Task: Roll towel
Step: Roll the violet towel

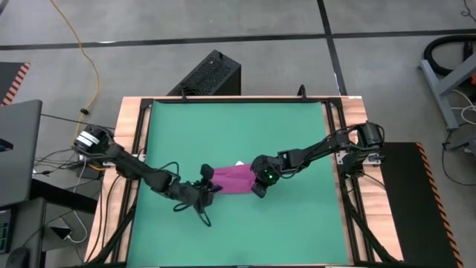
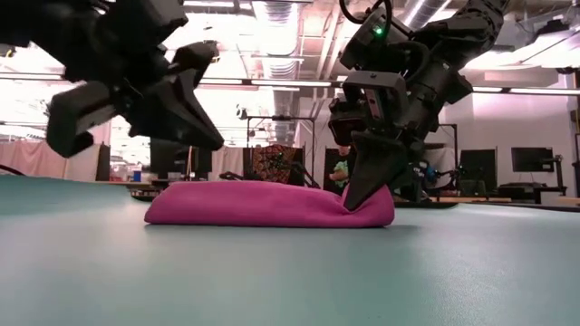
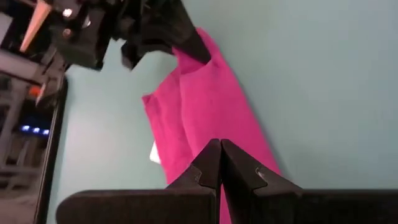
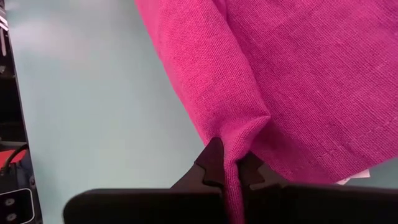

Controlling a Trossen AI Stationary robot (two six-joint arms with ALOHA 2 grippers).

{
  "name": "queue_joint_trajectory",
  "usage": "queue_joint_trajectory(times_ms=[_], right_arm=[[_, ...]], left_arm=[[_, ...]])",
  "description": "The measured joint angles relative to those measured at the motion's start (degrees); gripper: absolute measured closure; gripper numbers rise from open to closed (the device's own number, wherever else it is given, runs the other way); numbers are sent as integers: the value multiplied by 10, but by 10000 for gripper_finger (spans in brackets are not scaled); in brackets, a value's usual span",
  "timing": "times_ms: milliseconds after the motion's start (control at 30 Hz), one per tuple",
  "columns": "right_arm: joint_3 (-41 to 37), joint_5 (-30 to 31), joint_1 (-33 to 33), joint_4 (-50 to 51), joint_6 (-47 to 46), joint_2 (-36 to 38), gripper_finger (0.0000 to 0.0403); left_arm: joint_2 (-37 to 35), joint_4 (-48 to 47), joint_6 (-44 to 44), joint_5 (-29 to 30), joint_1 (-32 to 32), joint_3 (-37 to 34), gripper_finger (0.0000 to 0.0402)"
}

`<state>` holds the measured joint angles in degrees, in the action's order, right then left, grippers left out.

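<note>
Towel [image 1: 234, 179] lies folded mid-mat [image 1: 238, 134]; the right gripper [image 4: 225, 163] pinches a fold at one end, while the left gripper [image 3: 221, 163], closed and empty, hovers above the other. To roll well, keep that pinch low and edges aligned.

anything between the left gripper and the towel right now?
Nothing. In the low view the left gripper hangs shut above the towel with only air between them. The right gripper is shut on the towel's other end, down at the green mat.
</note>
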<state>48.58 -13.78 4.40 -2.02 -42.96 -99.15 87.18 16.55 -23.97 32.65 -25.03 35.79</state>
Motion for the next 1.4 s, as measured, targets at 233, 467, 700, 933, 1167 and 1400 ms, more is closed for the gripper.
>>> queue_joint_trajectory(times_ms=[233, 467, 700, 933, 1167, 1400], right_arm=[[0, -4, 0, 2, 1, 0, 388], [0, -11, 0, 3, 4, 0, 388], [0, -12, 0, 5, 10, 0, 388], [0, -4, 0, 4, 24, 0, 376], [0, 36, 4, -2, 52, 1, 326], [0, 43, -2, -10, 62, 1, 291]], left_arm=[[51, 37, -41, -38, 56, -1, 401], [66, 16, -15, -76, 90, -1, 402], [66, -27, 39, -95, 85, -1, 401], [66, -38, 67, -93, 84, -11, 401], [66, -39, 92, -91, 84, -22, 401], [66, -51, 93, -93, 84, -22, 402]])
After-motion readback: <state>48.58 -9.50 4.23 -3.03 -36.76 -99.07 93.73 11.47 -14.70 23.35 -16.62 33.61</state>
